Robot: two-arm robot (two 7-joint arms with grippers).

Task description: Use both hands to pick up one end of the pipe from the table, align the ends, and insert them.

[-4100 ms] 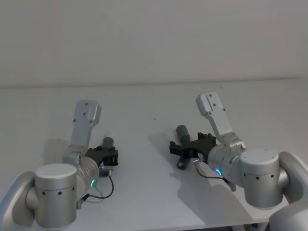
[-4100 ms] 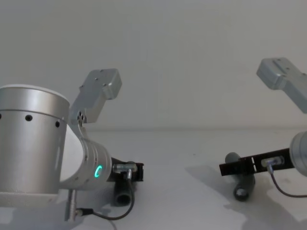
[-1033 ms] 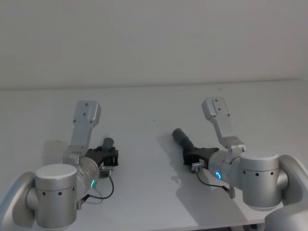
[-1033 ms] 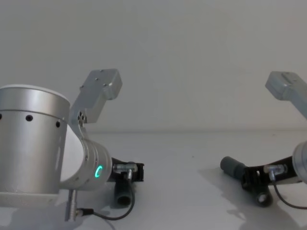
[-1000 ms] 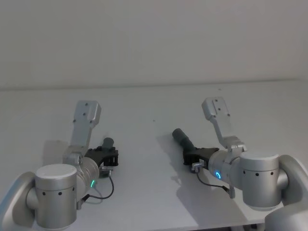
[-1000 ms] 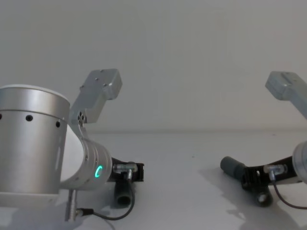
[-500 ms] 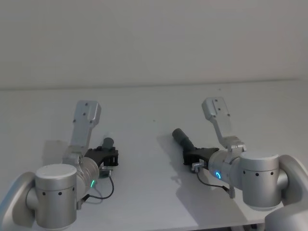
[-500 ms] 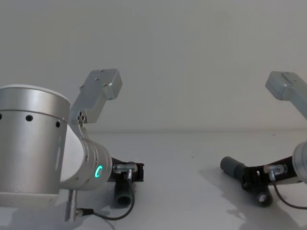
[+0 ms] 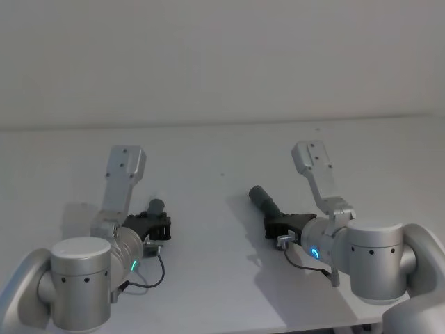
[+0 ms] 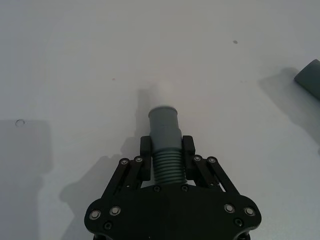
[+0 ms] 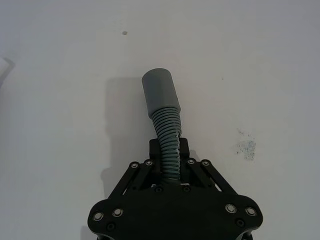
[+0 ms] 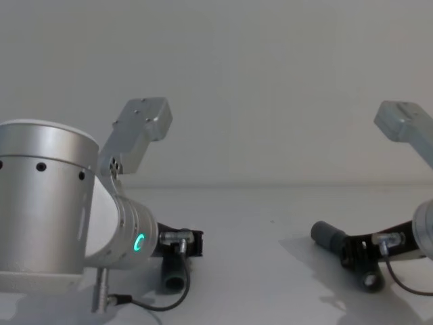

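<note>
The left hand is clamping a grey hose piece, the right hand the open-cuffed hose piece; both are hanging well apart, leaving aligning and inserting.

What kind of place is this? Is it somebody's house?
Probably a robot lab, not a house: a bare white table, a blank wall, and the left gripper and right gripper each gripping a grey hose piece.
</note>
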